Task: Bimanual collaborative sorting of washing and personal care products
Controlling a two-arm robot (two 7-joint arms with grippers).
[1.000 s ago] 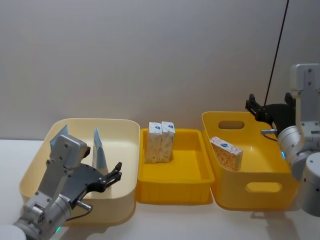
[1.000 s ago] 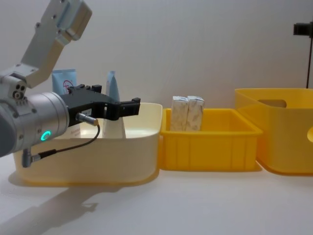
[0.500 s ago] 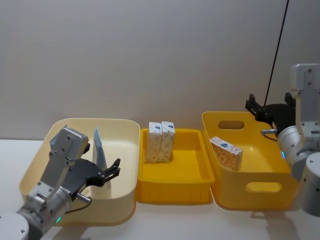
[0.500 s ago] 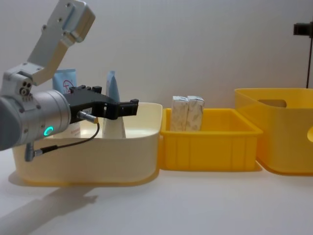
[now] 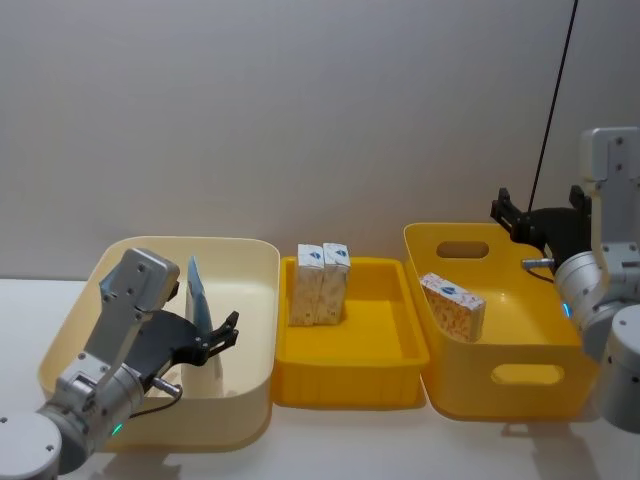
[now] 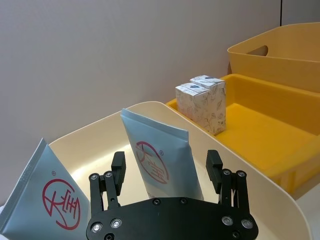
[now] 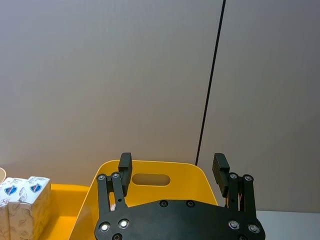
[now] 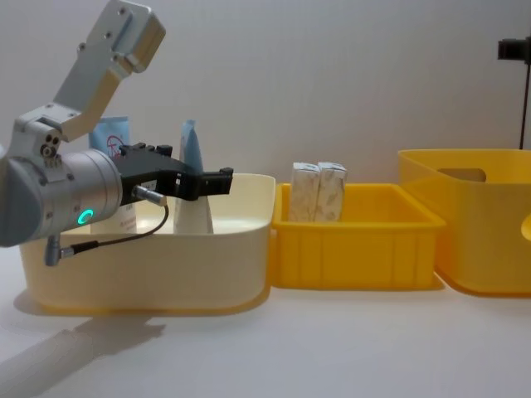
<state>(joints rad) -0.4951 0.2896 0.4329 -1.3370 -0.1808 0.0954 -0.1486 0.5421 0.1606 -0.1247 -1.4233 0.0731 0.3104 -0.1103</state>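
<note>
Left tool (image 5: 230, 333) spread over cream bin (image 5: 268, 300), tube (image 5: 198, 290) near

cream bin (image 5: 235, 415), shallow yellow tray (image 5: 345, 388), tall yellow handled bin (image 5: 460, 390)

A lab test bench is indicated: a bare white tabletop (image 8: 332, 348) is backed by a plain grey wall (image 5: 300, 100) with a thin black cable (image 5: 557, 90), and a cream bin (image 8: 166, 265), a yellow tray (image 8: 357, 257) and a yellow handled bin (image 8: 481, 257) are lined up.
</note>
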